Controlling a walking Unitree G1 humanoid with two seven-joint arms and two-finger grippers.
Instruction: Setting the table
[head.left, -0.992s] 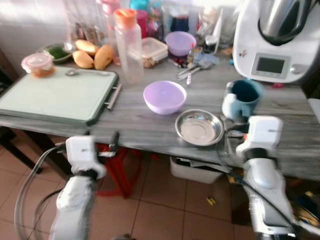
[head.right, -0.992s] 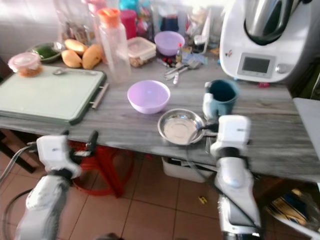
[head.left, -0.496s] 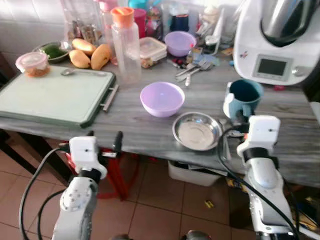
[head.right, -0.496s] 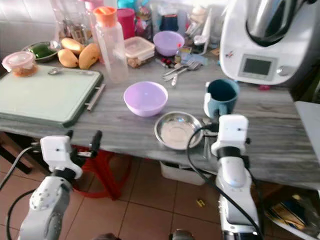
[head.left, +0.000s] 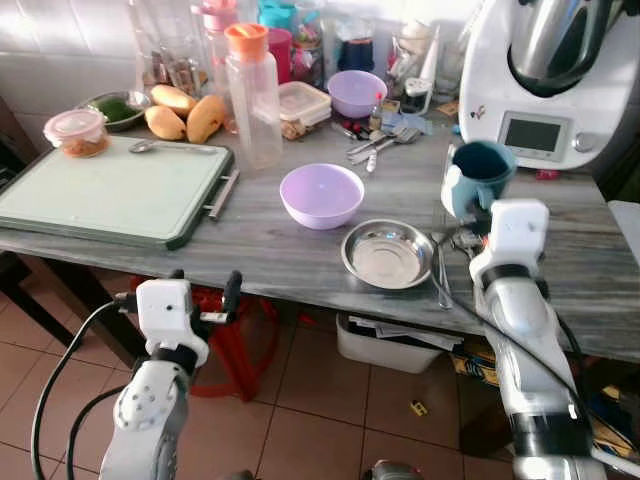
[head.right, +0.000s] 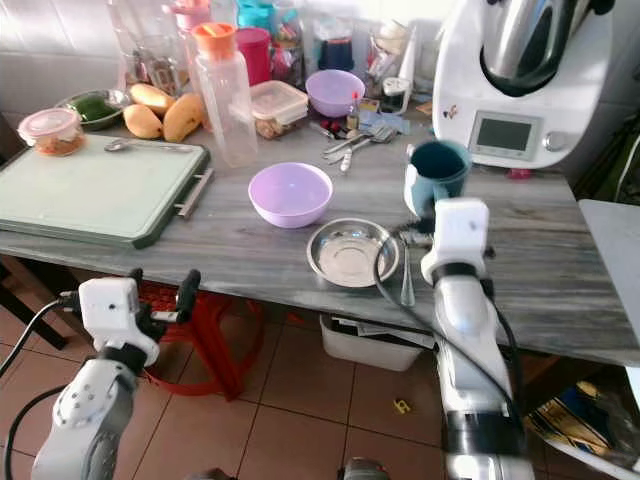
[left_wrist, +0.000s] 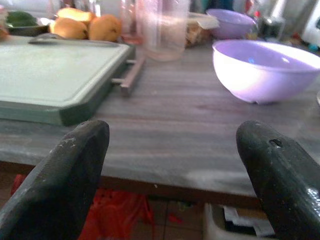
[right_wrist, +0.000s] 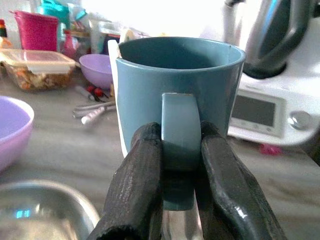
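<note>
The left tool (head.left: 205, 298) hangs just off the near edge of the grey wood-grain surface (head.left: 270, 250), a little above the level of its top, with its two black fingers (left_wrist: 60, 170) spread wide apart and nothing between them. Ahead of it and off to its left lies the pale green cutting board with a dark rim (head.left: 105, 190), and a small spoon (head.left: 165, 146) rests on the board's far edge. Beyond the board sit a round lidded container of orange food (head.left: 78, 131) and a few yellow-orange mangoes (head.left: 185, 113). A tall clear plastic bottle with an orange cap (head.left: 252, 92) stands farther back. Ahead of the left tool and to its right is the lilac plastic bowl (head.left: 322, 194), and just past that the shallow round stainless steel dish (head.left: 386, 254).

Just beyond the steel dish, the right tool (right_wrist: 177, 165) is pressed together on the handle of the teal ceramic mug (head.left: 480, 176), one finger (right_wrist: 142, 180) on each side of it. The mug is held upright a little above the surface directly in front of that tool. Behind the mug rises the white kitchen machine with a grey display (head.left: 545, 75).
</note>
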